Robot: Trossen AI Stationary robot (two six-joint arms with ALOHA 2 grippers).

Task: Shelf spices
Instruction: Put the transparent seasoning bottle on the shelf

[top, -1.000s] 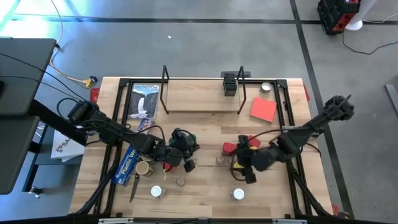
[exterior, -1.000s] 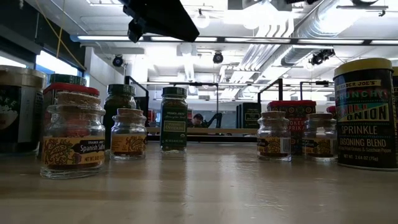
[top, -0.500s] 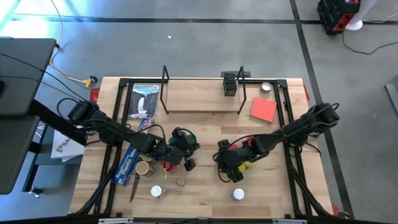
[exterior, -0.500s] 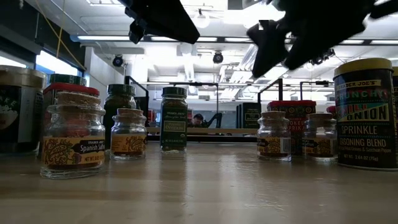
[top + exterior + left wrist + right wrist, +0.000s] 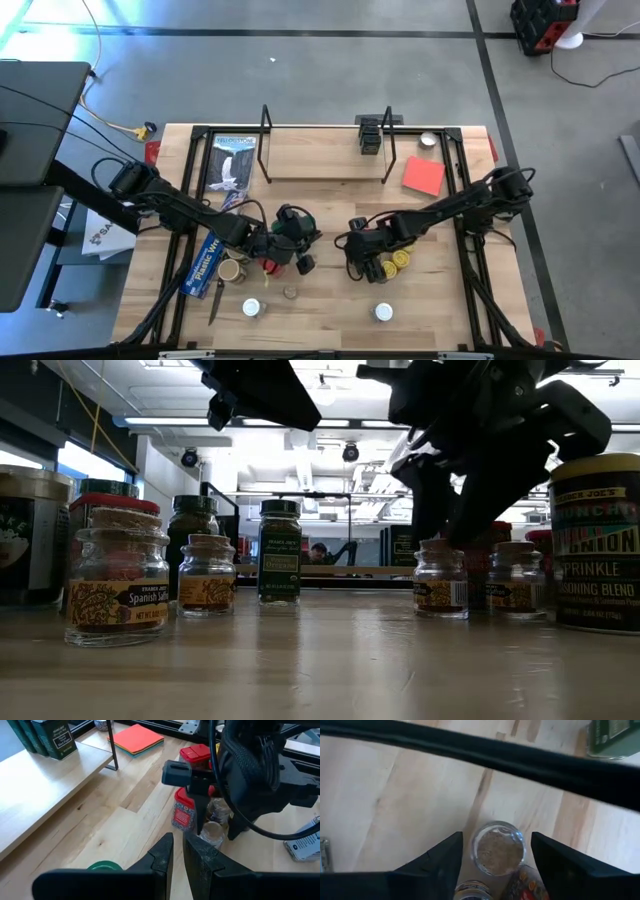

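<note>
**Glass jar between the open fingers: the right arm is about to pick**

Glass is what the right gripper (image 5: 495, 852) hangs over: a small spice jar (image 5: 498, 848) with a tan cork stopper, standing on the wooden tabletop (image 5: 440, 320). In the right wrist view the two dark fingers (image 5: 437, 862) stand wide apart, one on each side of the jar, and I see no contact with it yet. In the high view this gripper (image 5: 355, 252) is near the middle of the table, just beside a group of red and yellow-lidded spices (image 5: 392, 262).

I judge that the step in hand is the approach for a grasp. The next move calls for going lower around the jar and closing without pushing the neighbours, then carrying it to the shelf (image 5: 325, 150) at the far side, where some dark tins (image 5: 370, 135) already stand.

The left gripper (image 5: 178, 855) waits at the left cluster of jars, above a green lid (image 5: 105, 867). Its fingers are nearly together and hold nothing that I can see.

Most spices are not yet on the shelf.
</note>
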